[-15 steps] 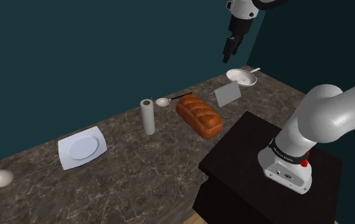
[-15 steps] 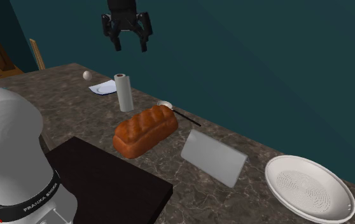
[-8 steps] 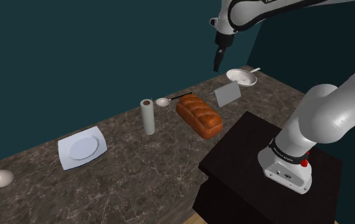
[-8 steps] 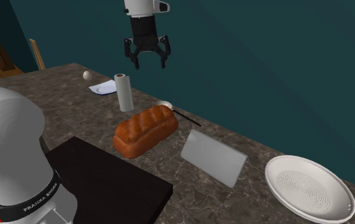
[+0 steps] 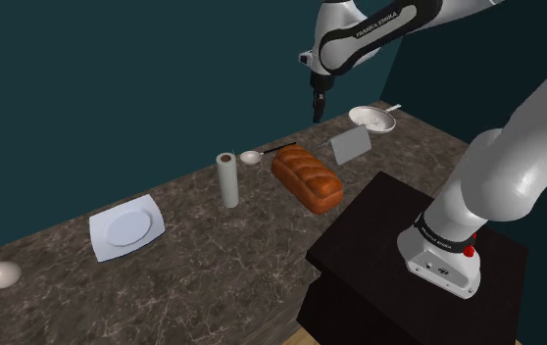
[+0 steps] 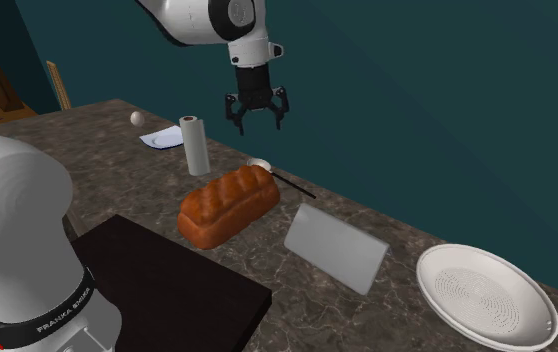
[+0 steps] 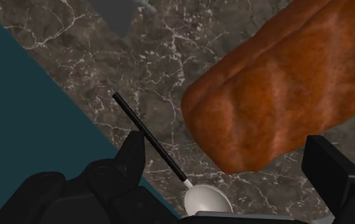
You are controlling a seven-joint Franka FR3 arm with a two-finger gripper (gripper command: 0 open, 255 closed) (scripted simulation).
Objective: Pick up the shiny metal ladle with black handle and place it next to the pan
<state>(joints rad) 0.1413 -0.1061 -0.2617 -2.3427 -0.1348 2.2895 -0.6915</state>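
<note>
Approach stage, with no grasp yet made.

Shoulder view: we see the gripper [image 5: 317, 110] hanging well above the worktop [image 5: 193, 255], over the wall side of the bread loaf [image 5: 307, 177]. The ladle [image 5: 267, 152] lies flat just beside the loaf, between it and the teal wall. The pan [image 5: 372, 120] sits well to the right of the loaf.

Second exterior view: the gripper [image 6: 259, 125] points down with its fingers spread wide and nothing between them. The ladle [image 6: 285, 180] lies beneath it, bowl near the end of the loaf [image 6: 229, 205]. Its thin black handle runs on from the loaf toward the side where the pan [image 6: 477, 295] rests.

Wrist view: between the fingers of the gripper [image 7: 227, 153], the ladle [image 7: 157, 149] lies close beside the loaf [image 7: 284, 83], nearer one finger than the other.

We judge that the next move calls for shifting away from the loaf to centre on the handle. The wrist should turn the fingers across the handle, then descend and close without brushing the loaf.
</note>
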